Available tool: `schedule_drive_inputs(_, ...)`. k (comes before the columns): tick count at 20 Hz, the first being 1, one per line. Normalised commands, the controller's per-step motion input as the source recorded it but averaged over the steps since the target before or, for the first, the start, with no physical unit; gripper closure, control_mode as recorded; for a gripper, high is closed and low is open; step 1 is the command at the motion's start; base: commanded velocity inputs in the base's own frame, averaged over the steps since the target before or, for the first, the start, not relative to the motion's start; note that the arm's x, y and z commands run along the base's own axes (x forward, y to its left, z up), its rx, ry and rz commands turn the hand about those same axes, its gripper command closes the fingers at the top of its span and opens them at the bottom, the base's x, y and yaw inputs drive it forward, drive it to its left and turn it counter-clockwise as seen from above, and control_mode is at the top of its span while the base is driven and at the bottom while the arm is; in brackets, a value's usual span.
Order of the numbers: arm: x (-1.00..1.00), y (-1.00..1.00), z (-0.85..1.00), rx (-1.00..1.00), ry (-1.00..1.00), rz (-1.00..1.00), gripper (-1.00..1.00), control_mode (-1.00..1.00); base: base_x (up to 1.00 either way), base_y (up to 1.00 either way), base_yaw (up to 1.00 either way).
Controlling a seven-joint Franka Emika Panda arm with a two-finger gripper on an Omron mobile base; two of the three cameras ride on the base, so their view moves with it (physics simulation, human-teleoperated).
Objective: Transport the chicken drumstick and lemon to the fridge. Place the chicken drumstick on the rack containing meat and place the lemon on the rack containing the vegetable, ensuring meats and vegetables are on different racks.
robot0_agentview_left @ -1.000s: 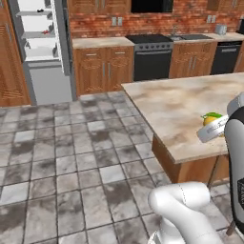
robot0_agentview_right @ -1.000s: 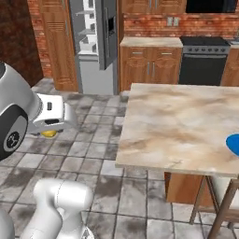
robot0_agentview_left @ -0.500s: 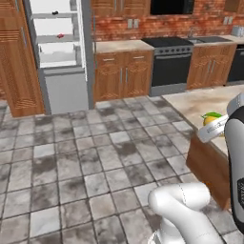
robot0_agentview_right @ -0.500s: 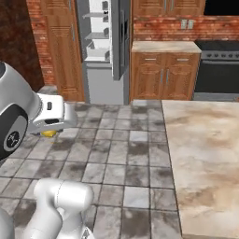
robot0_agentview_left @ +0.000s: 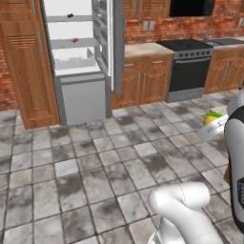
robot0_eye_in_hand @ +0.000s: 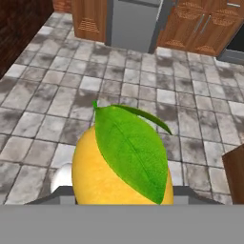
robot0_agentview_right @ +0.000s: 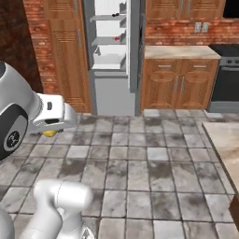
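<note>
You see a yellow lemon with a green leaf. The fridge is grey outside and white inside, with pale grey shelves. A small red piece and a small black piece lie on separate shelves. The floor is mottled grey tile, the cabinets orange-brown wood, the wall red brick.
</note>
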Motion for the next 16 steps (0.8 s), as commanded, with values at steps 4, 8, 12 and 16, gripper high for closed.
schedule_drive_inputs(4,0.0,0.0,0.0,0.0,0.0,0.0,1.0,1.0,1.0,1.0,-0.18)
schedule_drive_inputs(8,0.0,0.0,0.0,0.0,0.0,0.0,1.0,1.0,1.0,0.99,-0.19)
schedule_drive_inputs(12,0.0,0.0,0.0,0.0,0.0,0.0,1.0,1.0,1.0,0.86,-0.19)
schedule_drive_inputs(16,0.0,0.0,0.0,0.0,0.0,0.0,1.0,1.0,1.0,0.59,-0.2)
